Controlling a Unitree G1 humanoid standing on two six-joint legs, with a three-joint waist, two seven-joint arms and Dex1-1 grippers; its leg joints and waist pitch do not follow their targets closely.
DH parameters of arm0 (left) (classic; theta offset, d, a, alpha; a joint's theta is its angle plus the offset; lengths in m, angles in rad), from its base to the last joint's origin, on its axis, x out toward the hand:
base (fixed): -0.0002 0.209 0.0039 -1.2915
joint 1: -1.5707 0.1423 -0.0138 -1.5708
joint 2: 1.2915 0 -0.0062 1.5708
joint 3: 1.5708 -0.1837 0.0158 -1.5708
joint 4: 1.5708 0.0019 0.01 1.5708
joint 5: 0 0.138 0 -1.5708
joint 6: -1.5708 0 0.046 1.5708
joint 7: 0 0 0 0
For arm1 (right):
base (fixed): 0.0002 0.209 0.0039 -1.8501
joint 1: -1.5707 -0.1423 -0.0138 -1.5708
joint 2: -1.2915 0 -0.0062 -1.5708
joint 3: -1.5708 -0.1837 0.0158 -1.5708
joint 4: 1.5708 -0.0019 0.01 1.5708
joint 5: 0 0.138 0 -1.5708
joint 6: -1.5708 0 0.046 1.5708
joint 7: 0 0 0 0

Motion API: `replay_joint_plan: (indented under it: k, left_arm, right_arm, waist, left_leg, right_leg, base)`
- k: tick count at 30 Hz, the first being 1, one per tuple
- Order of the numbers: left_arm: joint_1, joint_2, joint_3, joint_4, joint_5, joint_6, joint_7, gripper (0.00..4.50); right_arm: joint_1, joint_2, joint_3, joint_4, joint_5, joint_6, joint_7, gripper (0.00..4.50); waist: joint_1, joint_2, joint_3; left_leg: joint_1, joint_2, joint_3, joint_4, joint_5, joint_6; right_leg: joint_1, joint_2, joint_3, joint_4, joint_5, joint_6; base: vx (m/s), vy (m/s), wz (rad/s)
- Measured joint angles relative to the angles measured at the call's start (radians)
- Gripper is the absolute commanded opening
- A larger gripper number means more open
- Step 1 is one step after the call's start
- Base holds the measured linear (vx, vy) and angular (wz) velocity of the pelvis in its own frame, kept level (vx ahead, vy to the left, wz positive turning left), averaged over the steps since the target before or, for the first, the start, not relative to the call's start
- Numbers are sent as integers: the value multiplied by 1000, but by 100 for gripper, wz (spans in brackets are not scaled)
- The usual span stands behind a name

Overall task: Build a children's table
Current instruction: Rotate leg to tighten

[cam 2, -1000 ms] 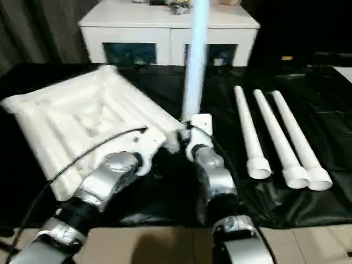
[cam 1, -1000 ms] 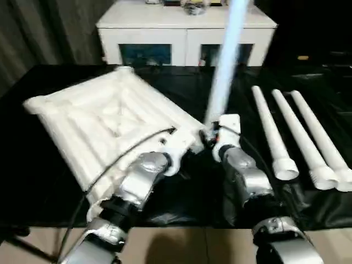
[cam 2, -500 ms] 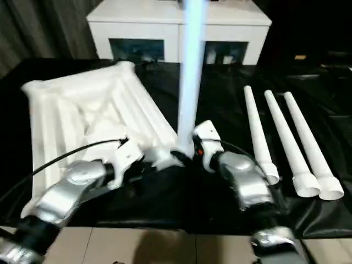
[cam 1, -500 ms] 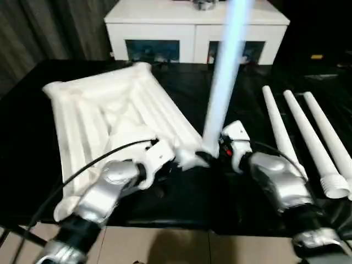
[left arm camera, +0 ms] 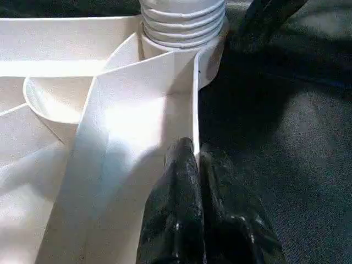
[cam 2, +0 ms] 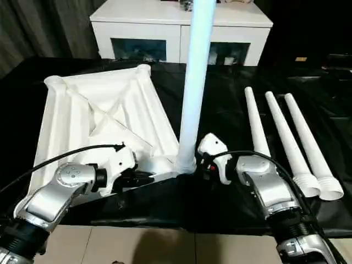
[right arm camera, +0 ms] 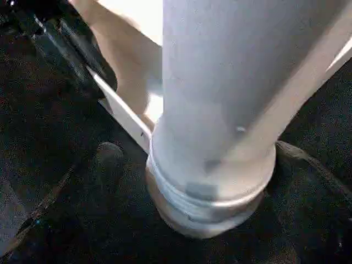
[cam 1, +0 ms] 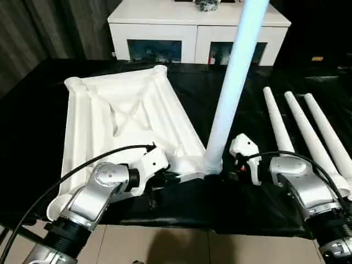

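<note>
The children's table top (cam 1: 118, 124) lies ribbed side up on the black cover. One white leg (cam 1: 235, 77) stands upright in its near right corner socket (cam 1: 212, 163). My left gripper (left arm camera: 196, 165) is shut on the thin near rim of the top, just left of that socket. My right gripper (right arm camera: 209, 165) is open, with one finger (right arm camera: 107, 159) on each side of the leg's threaded base. Three more legs (cam 1: 300, 135) lie side by side on the right.
A white cabinet (cam 1: 198, 30) with glass doors stands behind the black-covered table (cam 1: 33, 110). A black cable (cam 1: 82, 168) arcs over my left forearm. The table's near edge (cam 1: 181, 223) runs just below both wrists, with tan floor beneath it.
My right gripper's jaws have widened off the leg's base and its forearm has swung out to the right. The head view has shifted. My left gripper keeps its pinch on the rim.
</note>
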Motion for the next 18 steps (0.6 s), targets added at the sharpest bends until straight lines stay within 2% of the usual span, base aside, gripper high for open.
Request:
replay_joint_plan:
  k: [7, 11, 13, 15, 18]
  left_arm:
    - [0, 2, 0, 0, -3, 0, -1, 0]
    - [1, 5, 0, 0, -5, 0, -5, 0]
    - [1, 6, 0, 0, -6, 0, -8, 0]
    - [1, 8, 0, 0, -7, 0, -10, 0]
    - [2, 10, 0, 0, -10, 0, -13, 0]
  right_arm:
    - [-1, 14, -9, 6, 9, 5, 0, 399]
    - [-7, 17, -10, 19, 8, 2, -4, 371]
    - [-7, 18, -10, 19, 8, 2, -5, 340]
    - [-7, 19, -10, 20, 8, 2, -11, 336]
    - [-7, 20, -11, 20, 8, 3, -13, 297]
  waist:
    - [0, 0, 0]
    - [0, 0, 0]
    - [0, 0, 0]
    - [0, 0, 0]
    - [0, 0, 0]
  left_leg:
    - [0, 0, 0, 0, 0, 0]
    - [0, 0, 0, 0, 0, 0]
    - [0, 0, 0, 1, 0, 0]
    - [0, 0, 0, 1, 0, 0]
    - [0, 0, 0, 2, 0, 0]
  right_leg:
    - [0, 0, 0, 0, 0, 0]
    - [0, 0, 0, 1, 0, 0]
    - [0, 0, 0, 1, 0, 0]
    - [0, 0, 0, 2, 0, 0]
    - [0, 0, 0, 3, 0, 0]
  base:
    - [0, 0, 0]
    - [0, 0, 0]
    - [0, 0, 0]
    - [0, 0, 0]
    - [0, 0, 0]
